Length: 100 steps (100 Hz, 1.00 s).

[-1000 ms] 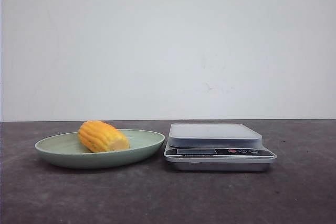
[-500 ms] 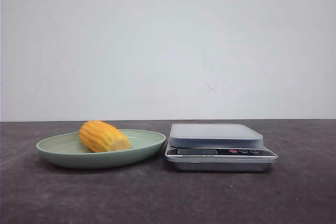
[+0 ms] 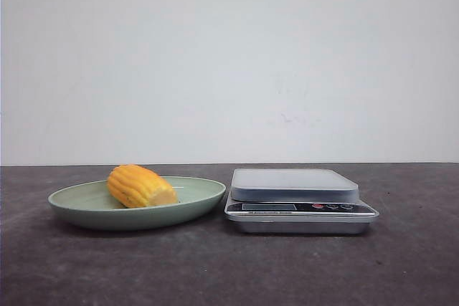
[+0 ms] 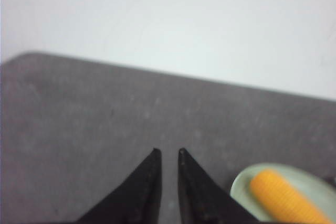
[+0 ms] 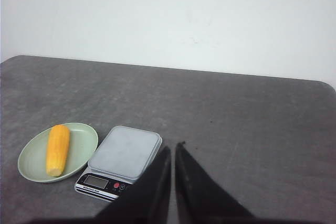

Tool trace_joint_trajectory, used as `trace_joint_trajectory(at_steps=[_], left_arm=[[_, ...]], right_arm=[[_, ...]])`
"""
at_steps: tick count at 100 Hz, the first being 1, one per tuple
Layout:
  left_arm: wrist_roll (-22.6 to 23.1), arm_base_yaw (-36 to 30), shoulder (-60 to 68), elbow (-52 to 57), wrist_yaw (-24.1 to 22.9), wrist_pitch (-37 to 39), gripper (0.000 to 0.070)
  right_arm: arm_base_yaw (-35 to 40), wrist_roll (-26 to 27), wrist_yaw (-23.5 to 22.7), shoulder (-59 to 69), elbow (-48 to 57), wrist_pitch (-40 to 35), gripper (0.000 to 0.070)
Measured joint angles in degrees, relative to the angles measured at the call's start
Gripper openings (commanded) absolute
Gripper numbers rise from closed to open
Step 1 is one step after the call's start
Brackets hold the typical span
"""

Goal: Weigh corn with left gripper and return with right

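The corn [image 3: 140, 185], a stubby yellow-orange cob, lies on its side in a pale green plate [image 3: 195, 192] at the table's left. It also shows in the right wrist view as the corn [image 5: 58, 149] and, blurred, in the left wrist view as the corn [image 4: 286, 198]. The left gripper [image 4: 168, 151] hovers over bare table to one side of the plate [image 4: 240, 186], shut with only a thin slit between its fingers and nothing in them. The right gripper [image 5: 174, 145] is shut and empty, high above the table. Neither gripper shows in the front view.
A silver kitchen scale [image 3: 294, 184] with a flat bare top stands right of the plate, almost touching it; the right wrist view shows the scale [image 5: 125, 151] too. The dark grey table ends at a white wall behind.
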Motion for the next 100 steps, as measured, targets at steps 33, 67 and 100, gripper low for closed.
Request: trace_joint_trajectory(at_steps=[33,67,100], left_arm=[[0.0,0.7,-4.6,-13.8,2.1,8.7,0.0011],[0.6,1.3,-4.7,-14.5,2.7,6.1,0.0011],[0.9,1.6,-4.7,-14.5,2.7,6.1,0.0011]], right_arm=[[0.0,0.0,0.0,0.0,0.0,0.0,0.0007],[0.0,0.0,0.0,0.0,0.0,0.0,0.0007],[0.0,0.0,0.0,0.0,0.0,0.0,0.0007]])
